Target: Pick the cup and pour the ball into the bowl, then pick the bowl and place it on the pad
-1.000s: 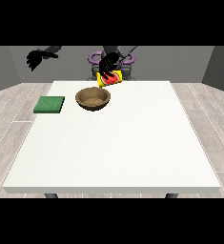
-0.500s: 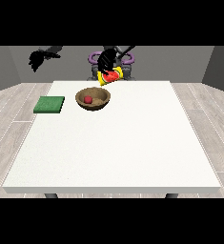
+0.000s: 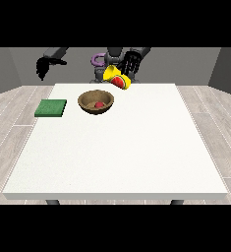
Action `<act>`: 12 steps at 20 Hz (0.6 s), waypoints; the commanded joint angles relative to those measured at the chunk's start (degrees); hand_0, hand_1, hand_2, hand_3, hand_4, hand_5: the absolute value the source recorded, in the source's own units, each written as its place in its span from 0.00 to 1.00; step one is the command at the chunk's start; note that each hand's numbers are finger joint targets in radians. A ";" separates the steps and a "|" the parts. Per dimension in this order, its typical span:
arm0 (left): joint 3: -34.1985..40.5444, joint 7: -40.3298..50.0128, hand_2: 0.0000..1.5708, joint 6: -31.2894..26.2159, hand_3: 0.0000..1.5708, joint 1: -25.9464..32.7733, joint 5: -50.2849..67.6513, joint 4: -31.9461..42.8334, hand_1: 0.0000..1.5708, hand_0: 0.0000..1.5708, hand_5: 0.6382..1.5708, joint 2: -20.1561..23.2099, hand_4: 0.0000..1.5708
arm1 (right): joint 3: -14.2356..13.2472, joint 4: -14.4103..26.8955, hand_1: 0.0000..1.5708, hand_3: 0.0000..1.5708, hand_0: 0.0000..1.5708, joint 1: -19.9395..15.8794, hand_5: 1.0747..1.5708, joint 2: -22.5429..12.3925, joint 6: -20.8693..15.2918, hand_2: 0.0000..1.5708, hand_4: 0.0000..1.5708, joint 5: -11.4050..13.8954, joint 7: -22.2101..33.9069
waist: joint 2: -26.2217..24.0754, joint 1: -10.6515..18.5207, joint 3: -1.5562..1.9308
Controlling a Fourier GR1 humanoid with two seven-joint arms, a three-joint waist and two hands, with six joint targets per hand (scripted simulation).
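1. Upper left of the frame, a black hand [image 3: 43, 66] hangs off the white desk [image 3: 122, 147]; its fingers droop, holding nothing.
2. Left of centre lies the flat green square pad [image 3: 51, 108].
3. The brown wooden bowl [image 3: 96, 102] holds the small red ball [image 3: 99, 104].
4. The hand at upper centre-right [image 3: 130, 61] has let go of the tilted yellow cup [image 3: 117, 78]; loose in the air, the cup might strike the bowl.

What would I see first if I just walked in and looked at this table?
Probably the bright yellow cup, tipped on its side loose in the air beside the black hand right of centre, above the table's far edge. Just in front of it sits a brown bowl with a red ball inside. A green pad lies on the white table to the left of the bowl.
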 commanded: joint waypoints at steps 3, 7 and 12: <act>11.54 -7.51 0.00 7.77 0.00 10.23 27.40 -10.01 0.00 0.00 0.97 -2.35 0.00 | 2.44 -1.95 0.00 0.00 0.00 -2.54 0.99 4.29 -3.01 0.00 0.21 1.27 -0.45 | 7.11 -0.71 -0.52; 11.97 -19.24 0.00 2.60 0.00 14.95 44.35 -17.15 0.00 0.00 0.99 -2.40 0.00 | 4.27 -3.54 0.00 0.00 0.00 -5.42 1.00 8.78 -9.78 0.00 0.19 3.89 -0.35 | 8.66 1.75 0.03; 10.90 -31.76 0.00 -7.18 0.00 22.75 55.51 -21.34 0.00 0.00 0.99 -2.42 0.00 | 5.59 -3.06 0.00 0.00 0.00 -4.93 1.00 15.66 -18.98 0.00 0.19 6.56 -0.47 | 9.14 6.15 0.71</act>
